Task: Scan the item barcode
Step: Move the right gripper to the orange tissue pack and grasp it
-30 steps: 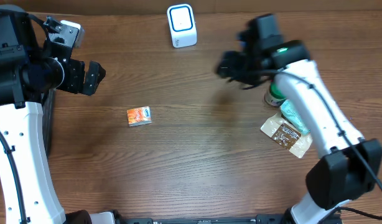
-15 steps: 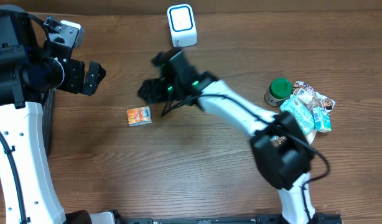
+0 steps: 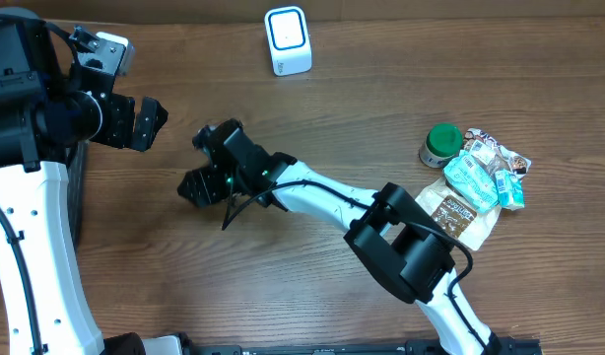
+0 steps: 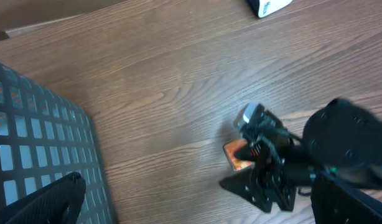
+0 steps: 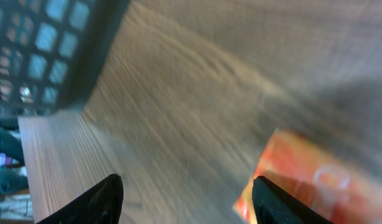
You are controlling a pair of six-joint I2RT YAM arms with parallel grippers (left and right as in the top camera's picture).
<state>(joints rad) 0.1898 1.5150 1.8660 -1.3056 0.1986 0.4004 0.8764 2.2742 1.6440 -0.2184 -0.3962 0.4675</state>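
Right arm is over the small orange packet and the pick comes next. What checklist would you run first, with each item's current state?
1. Right gripper open, nothing between its fingers: ok.
2. Small orange packet centred between those fingers: not ok; in the right wrist view it lies off toward one finger.
3. Packet lying on the wooden table, not held: ok.
4. Barcode side of the packet located: cannot tell.
5. White and blue barcode scanner unobstructed at the far edge: ok.
6. Left gripper open and apart from the packet: ok.
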